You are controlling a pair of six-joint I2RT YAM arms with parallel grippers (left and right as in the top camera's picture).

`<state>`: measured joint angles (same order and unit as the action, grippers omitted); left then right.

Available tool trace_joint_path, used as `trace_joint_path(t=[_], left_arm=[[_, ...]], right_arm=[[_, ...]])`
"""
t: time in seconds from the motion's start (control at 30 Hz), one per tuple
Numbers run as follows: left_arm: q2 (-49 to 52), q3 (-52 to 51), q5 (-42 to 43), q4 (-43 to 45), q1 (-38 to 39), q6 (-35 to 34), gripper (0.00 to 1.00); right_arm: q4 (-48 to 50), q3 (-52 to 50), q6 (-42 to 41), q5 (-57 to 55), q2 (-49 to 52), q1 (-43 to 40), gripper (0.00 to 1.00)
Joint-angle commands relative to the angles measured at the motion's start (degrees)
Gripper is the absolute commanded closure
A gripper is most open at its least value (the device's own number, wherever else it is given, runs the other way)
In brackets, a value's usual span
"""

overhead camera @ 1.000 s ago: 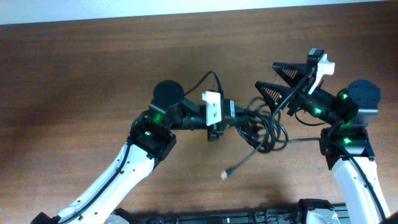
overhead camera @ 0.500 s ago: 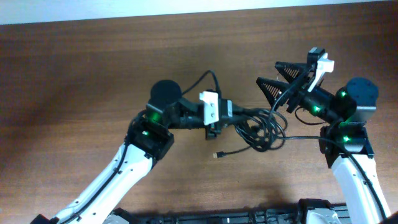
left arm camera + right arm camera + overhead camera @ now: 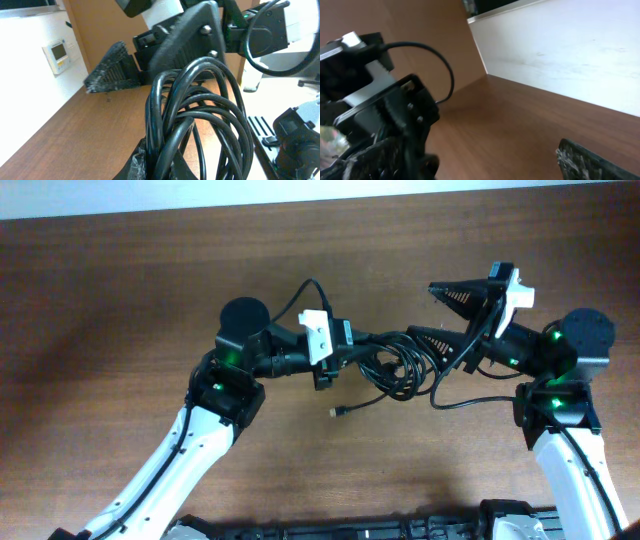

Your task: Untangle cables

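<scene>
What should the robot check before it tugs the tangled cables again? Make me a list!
1. Left fingers shut on the cable bundle: ok.
2. Right fingers spread wide, ready to grab: ok.
3. A single strand sitting between the right fingers: cannot tell.
4. Loose plug end clear of both arms: ok.
5. Loops in the bundle separated: not ok, they are wound together.

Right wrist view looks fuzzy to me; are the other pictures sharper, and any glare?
Right wrist view: soft all over, likely motion blur. Left wrist view: the cables are sharp up close, with glossy highlights. Overhead: crisp, with a pale sheen on the table at left.
</scene>
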<state>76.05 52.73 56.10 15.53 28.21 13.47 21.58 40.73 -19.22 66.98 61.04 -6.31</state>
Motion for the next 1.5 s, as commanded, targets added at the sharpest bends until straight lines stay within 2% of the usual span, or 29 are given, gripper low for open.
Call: trace_joint_path(t=[0.0,0.27,0.5,1.0,1.17,1.47], left_arm=[[-1.5,1.0,0.0,0.7,-1.4,0.3,1.00],[-1.5,1.0,0.0,0.5,-1.7,0.2,1.00],[-1.5,1.0,-0.3,-0.2,-1.8,0.3,1.00],[-1.5,1.0,-5.0,0.5,-1.8,0.3,1.00],[-1.5,1.0,-9.5,-2.3,-1.7,0.3,1.00],[-1.5,1.0,-8.9,-2.1,-1.7,0.3,1.00]], right_arm=[[0.3,0.1,1.9,3.4,0.0,0.2,0.02],[0.9,0.1,7.0,4.6,0.0,0.2,0.01],[6.4,0.1,6.8,4.6,0.0,0.2,0.01],[6.3,0.1,5.2,9.4,0.0,0.2,0.01],[6.3,0.1,5.2,9.6,0.0,0.2,0.01],[6.3,0.1,5.2,9.5,0.0,0.2,0.01]])
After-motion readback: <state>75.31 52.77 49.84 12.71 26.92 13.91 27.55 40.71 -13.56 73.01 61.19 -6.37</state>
